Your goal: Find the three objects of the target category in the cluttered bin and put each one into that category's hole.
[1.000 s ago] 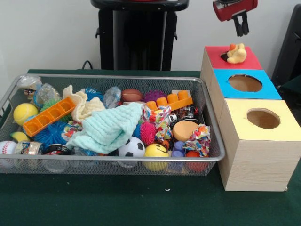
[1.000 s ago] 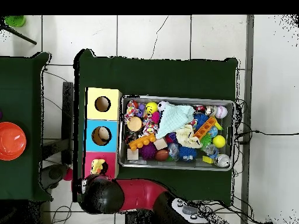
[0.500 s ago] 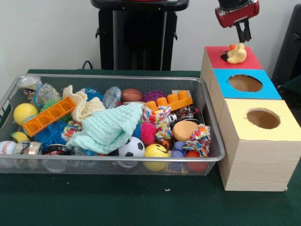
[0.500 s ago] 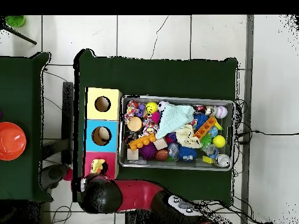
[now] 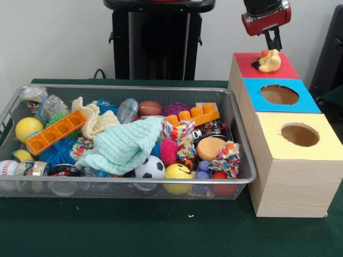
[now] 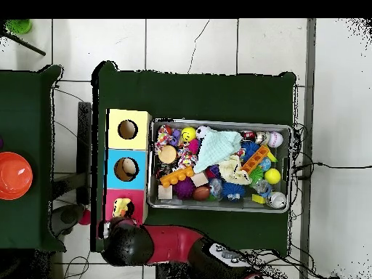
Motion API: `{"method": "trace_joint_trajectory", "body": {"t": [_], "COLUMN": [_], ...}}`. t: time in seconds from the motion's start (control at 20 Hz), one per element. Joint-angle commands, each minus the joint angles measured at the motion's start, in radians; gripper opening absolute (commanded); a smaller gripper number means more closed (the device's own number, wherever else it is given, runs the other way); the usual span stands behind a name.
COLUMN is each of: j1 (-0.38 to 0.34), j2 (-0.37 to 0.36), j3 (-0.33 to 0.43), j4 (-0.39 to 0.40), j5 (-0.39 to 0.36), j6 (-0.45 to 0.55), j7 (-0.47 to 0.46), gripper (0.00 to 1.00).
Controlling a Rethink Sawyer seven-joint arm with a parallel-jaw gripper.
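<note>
Our claw (image 5: 273,42) hangs narrow and empty just above the yellow duck (image 5: 269,61), which lies over the red box (image 5: 265,67) hole, not yet dropped through. The bin (image 5: 128,88), well aside, looks full; most sorting remains.

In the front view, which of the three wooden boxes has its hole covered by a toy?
The red-topped box, farthest from the camera: a yellow duck toy sits on its top. The blue-topped box and yellow-topped box show open round holes.

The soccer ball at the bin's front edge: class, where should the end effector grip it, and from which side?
Grip the soccer ball across its middle, coming straight down from above: its top is exposed, while the mint cloth, yellow ball and bin wall crowd its sides.
</note>
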Motion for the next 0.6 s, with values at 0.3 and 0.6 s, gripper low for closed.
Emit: {"method": "trace_joint_trajectory", "body": {"t": [0.3,0.6], "j1": [0.01,0.014], "j2": [0.035,0.035], "j3": [-0.061,-0.067], "j4": [-0.142,-0.144], "j5": [-0.053,-0.064], "j6": [-0.1,-0.11], "j7": [0.146,0.154], "gripper": [0.0,0.0]}}
